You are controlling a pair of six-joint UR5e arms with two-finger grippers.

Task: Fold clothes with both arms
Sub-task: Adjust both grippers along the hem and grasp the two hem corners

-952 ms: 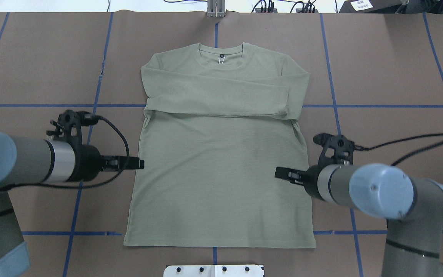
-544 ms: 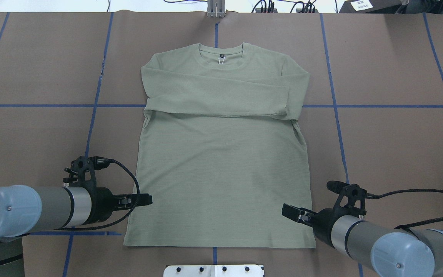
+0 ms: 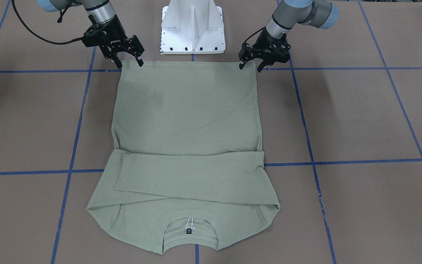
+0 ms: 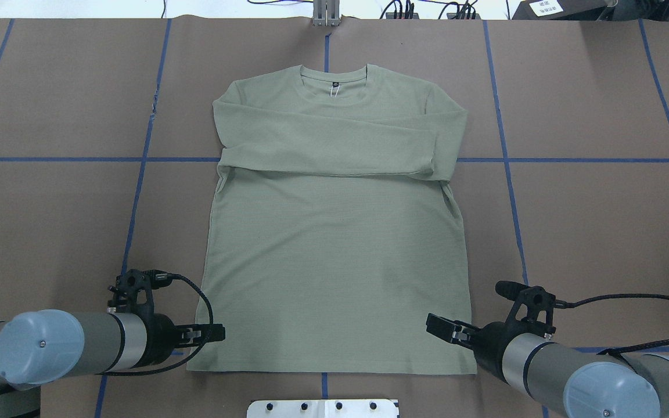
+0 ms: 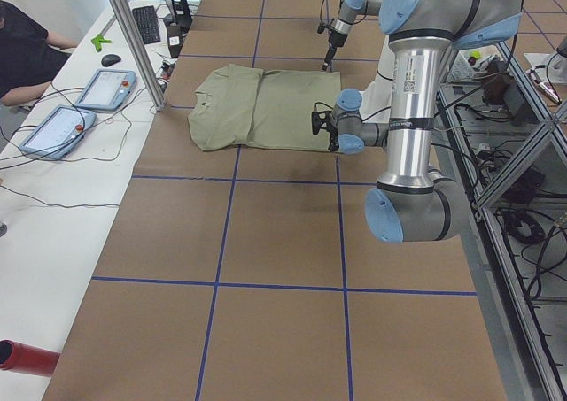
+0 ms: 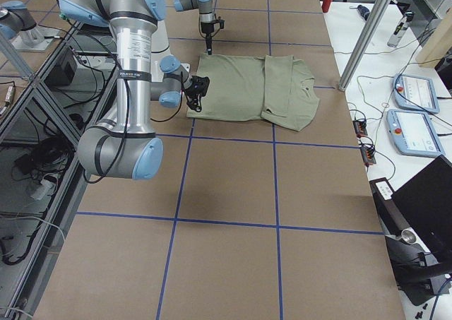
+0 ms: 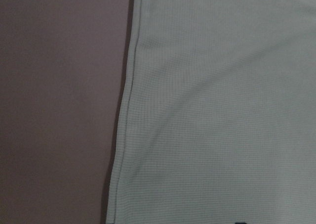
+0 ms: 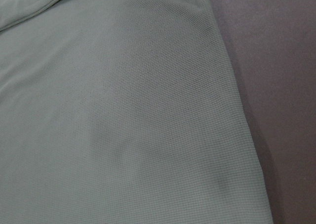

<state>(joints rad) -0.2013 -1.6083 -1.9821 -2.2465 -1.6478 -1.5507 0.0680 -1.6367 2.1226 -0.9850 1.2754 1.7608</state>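
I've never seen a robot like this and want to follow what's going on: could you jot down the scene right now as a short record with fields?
Item: sage-green long-sleeved shirt, lying flat on the brown table
Sleeves: both folded across the chest
Collar: at the end farthest from the robot
Left arm: jaws open, at the hem corner on its side
Right arm: jaws open, at the other hem corner
Body fold: not yet done; hem lies flat

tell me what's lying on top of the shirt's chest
Both long sleeves lie folded across the chest of the shirt, one overlapping the other. They cover the chest fabric beneath, so any print there cannot be seen.
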